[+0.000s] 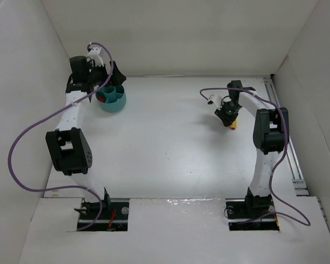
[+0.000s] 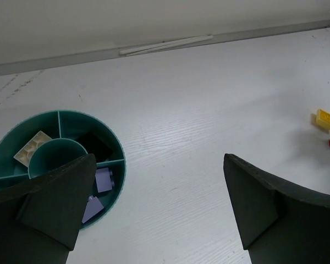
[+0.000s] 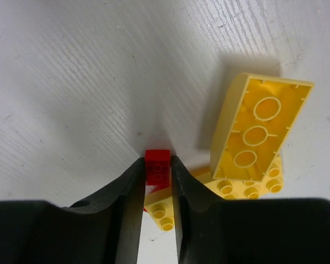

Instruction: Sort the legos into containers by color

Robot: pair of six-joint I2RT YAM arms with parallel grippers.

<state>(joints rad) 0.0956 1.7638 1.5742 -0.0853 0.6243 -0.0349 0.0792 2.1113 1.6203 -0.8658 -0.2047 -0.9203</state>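
On the left side of the table [image 1: 170,154], near the back wall, sits the teal bowl [image 1: 114,106]. The left gripper [image 2: 157,209] hangs right over it. Its two fingers [image 2: 55,203] are spread wide apart and hold nothing. Two pale purple bricks [image 2: 103,179] lie in the near part of the bowl, and a cream brick [image 2: 32,148] lies in another slot. From above, a red piece [image 1: 102,99] shows in the bowl too. That arm is very close to the bowl. If it swings, it could bump the bowl and push it away or shake the bricks out of their slots.

Far over on the right, well apart from the bowl, is a little pile. The right gripper [image 3: 157,165] is squeezed onto a red brick [image 3: 157,158]. Only the very tips pinch it, so it could twist or pop out when it goes up.

The end of a long yellow brick [image 3: 160,215] lies right under those tips, and it might get dragged along. Just beside them, a big yellow brick [image 3: 261,124] leans upside down on that long one [image 3: 247,188], and a nudge could knock it over.

It is a long ride to the bowl, and a weak pinch could drop the red brick on the way. It also must not land in with the purple ones.
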